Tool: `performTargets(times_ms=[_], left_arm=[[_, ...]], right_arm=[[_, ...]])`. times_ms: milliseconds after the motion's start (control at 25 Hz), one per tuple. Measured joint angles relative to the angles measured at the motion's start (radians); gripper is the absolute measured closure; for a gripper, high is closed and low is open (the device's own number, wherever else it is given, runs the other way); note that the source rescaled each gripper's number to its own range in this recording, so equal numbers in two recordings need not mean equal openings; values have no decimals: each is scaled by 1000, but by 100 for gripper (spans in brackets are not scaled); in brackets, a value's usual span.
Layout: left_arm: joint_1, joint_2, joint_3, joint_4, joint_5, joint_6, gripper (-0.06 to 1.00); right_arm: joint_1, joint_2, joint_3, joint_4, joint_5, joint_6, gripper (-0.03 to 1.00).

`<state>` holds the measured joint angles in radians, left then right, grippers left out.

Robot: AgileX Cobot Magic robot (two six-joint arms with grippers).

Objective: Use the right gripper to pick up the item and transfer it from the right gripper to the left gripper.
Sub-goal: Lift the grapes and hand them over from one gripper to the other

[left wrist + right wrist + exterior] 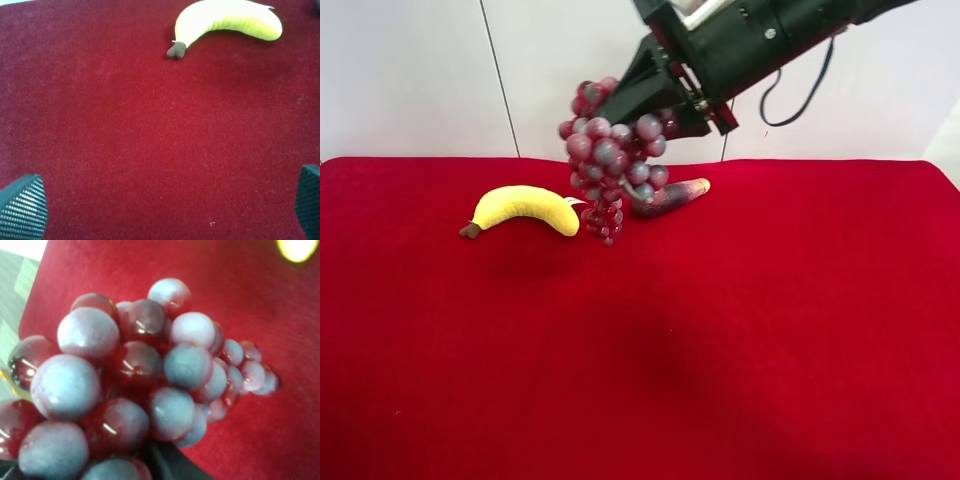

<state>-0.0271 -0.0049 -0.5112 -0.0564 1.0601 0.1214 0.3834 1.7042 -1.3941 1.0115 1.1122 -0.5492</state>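
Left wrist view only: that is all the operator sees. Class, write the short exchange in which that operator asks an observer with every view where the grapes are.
Operator: My left claw is open over red cloth, with a banana ahead. Where are the grapes?
Observer: The grapes hang from the right claw, raised over the cloth.
Operator: Anything else near them?
Observer: A dark eggplant-like piece lies on the cloth by the bunch's lower end, on the side away from the banana.
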Motion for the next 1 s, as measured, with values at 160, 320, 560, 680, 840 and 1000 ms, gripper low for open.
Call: performTargets(times_ms=[160,320,560,680,840,1000], left_arm=[[0,0,0,0,0,0,-5],[0,0,0,-3,0,0,-5],[0,0,0,-54,0,34,-5],[0,41,0,-99,2,67,-5],[0,167,-15,-173,-27,132,-5],[0,311,-23,-354,-173,304,-5]], right_arm=[[104,1,-70,-65,-31,36,92],[167,1,-137,-131,-72,91,92],[173,12,-148,-154,-81,107,93],[173,26,-148,-158,-82,107,93],[173,33,-148,-158,-82,107,93],[173,33,-148,-157,-82,107,93]])
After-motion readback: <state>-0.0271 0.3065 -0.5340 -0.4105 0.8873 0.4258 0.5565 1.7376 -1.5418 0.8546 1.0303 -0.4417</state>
